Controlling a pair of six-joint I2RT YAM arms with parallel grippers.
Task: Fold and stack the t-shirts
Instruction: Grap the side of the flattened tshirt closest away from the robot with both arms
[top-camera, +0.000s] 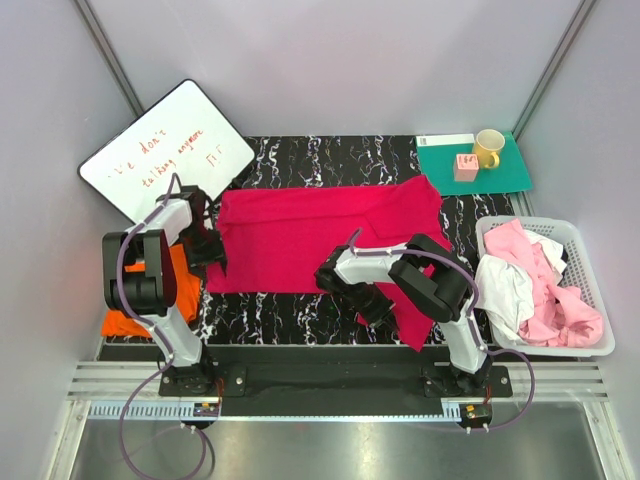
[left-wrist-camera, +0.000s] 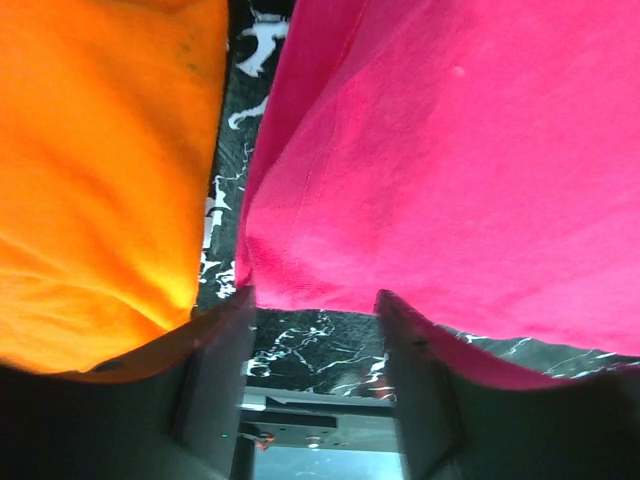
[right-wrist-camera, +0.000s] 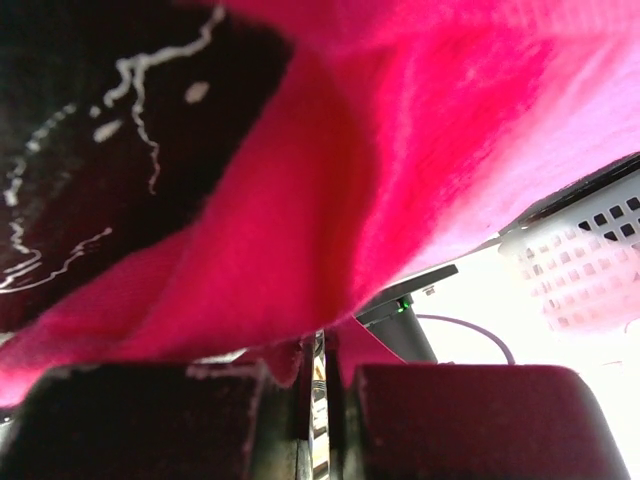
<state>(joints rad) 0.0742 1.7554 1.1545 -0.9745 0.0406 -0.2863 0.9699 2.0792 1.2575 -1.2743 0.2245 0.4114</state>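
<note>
A large magenta-red t-shirt (top-camera: 320, 230) lies spread across the black marbled table, and its right part hangs down toward the front edge. My left gripper (top-camera: 212, 255) is open and empty at the shirt's left edge. In the left wrist view (left-wrist-camera: 315, 310) its fingers straddle bare table just short of the magenta hem (left-wrist-camera: 400, 200). An orange t-shirt (top-camera: 125, 322) lies folded at the left, also seen in the left wrist view (left-wrist-camera: 90, 180). My right gripper (top-camera: 378, 312) is shut on the magenta cloth near its lower right edge, and cloth drapes over the jaws (right-wrist-camera: 320, 345).
A white basket (top-camera: 545, 222) at the right holds pale pink (top-camera: 565, 312) and white (top-camera: 505, 290) shirts. A whiteboard (top-camera: 165, 150) leans at the back left. A green mat (top-camera: 500, 178) at the back right carries a yellow mug (top-camera: 488, 147) and a pink block (top-camera: 465, 167).
</note>
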